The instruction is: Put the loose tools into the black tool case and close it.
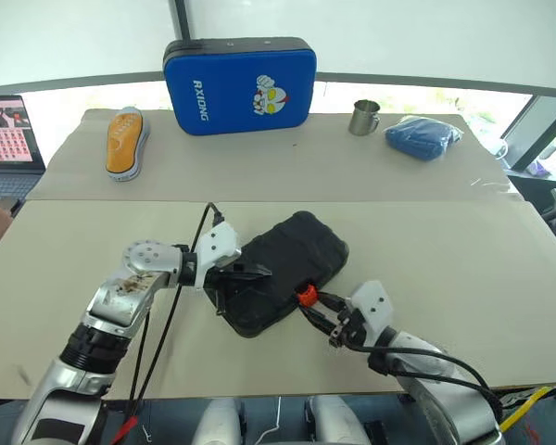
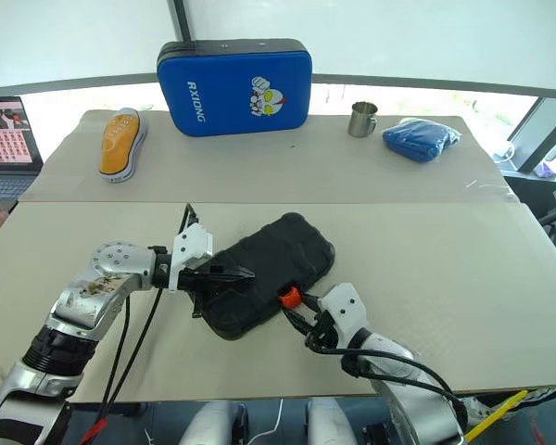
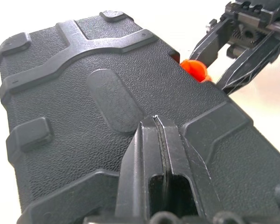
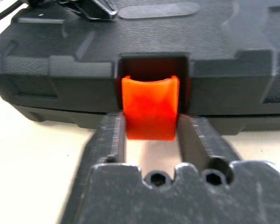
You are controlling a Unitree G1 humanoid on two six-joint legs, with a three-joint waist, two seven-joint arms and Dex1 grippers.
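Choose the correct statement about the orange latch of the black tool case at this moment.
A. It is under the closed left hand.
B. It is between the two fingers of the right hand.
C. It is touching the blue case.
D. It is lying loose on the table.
B: the orange latch on the black tool case sits between the spread fingers of the right hand, while the shut left hand rests on the lid.

Bright window backlight, washed-out tabletop, soft blur in wrist views
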